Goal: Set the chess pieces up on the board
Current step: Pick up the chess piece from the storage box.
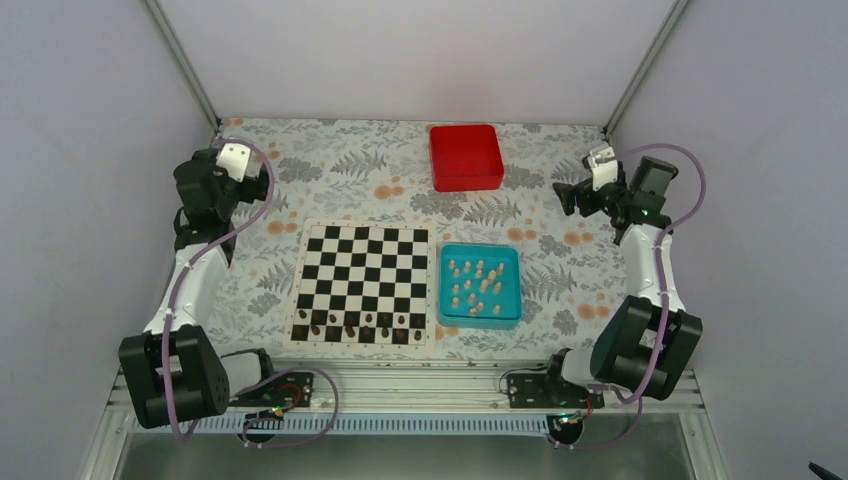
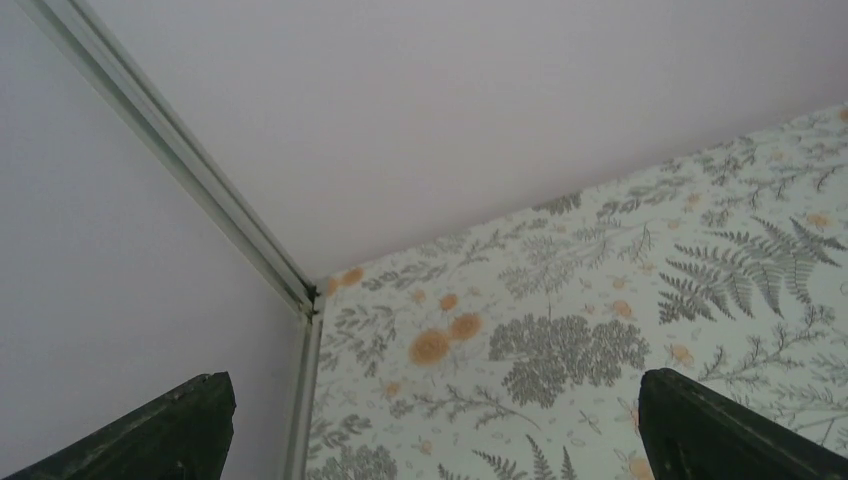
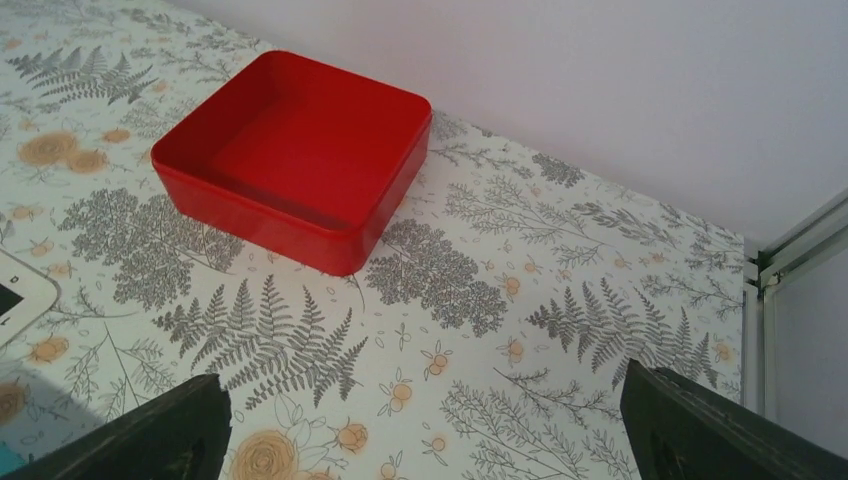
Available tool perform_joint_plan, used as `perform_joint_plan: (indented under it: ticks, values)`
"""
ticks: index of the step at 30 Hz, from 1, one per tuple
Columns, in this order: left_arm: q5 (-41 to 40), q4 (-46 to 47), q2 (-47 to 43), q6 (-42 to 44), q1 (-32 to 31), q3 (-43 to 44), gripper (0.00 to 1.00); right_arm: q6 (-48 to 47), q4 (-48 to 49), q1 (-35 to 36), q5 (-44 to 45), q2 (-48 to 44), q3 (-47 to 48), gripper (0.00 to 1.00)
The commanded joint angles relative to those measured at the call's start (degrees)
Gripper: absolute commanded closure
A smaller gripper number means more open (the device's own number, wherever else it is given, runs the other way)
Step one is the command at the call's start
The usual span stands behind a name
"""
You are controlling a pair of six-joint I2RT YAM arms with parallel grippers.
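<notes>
Top external: red box (image 1: 466, 157) beyond the board (image 1: 365, 270), teal tray (image 1: 479, 322) of chess pieces (image 1: 478, 284) beside its right edge, left claw (image 2: 435, 385) and right claw (image 3: 422, 380) wide open, empty, near far corners.

Chess pieces (image 1: 484, 285), seemingly upright, beside board (image 1: 365, 270)

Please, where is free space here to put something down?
Free: the cloth between the board and the red box, and left of the board. Crowded: the teal tray full of chess pieces, and the board's near rows with dark pieces.
</notes>
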Motion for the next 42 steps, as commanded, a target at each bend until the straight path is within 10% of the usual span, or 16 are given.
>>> perform_joint_plan:
  ticks: [1,16,24,42]
  values:
    - [-1.71,-2.75,1.24,0.08,0.32,1.47,0.0,-4.25,-3.05,-0.66,-1.59,-0.32,1.82,0.0]
    - [1.71,-4.15,0.54,3.66,0.57,2.81,0.0,-21.62,-33.63,17.27,8.13,0.52,5.81,0.23]
    - [1.95,-3.85,0.76,5.36,0.5,3.02,0.0,-15.85,-34.22,28.5,15.91,-2.94,0.86,0.55]
    - [1.2,-1.34,0.42,7.4,0.57,-0.46,0.0,-9.35,-25.94,41.3,30.35,1.08,-8.59,0.62]
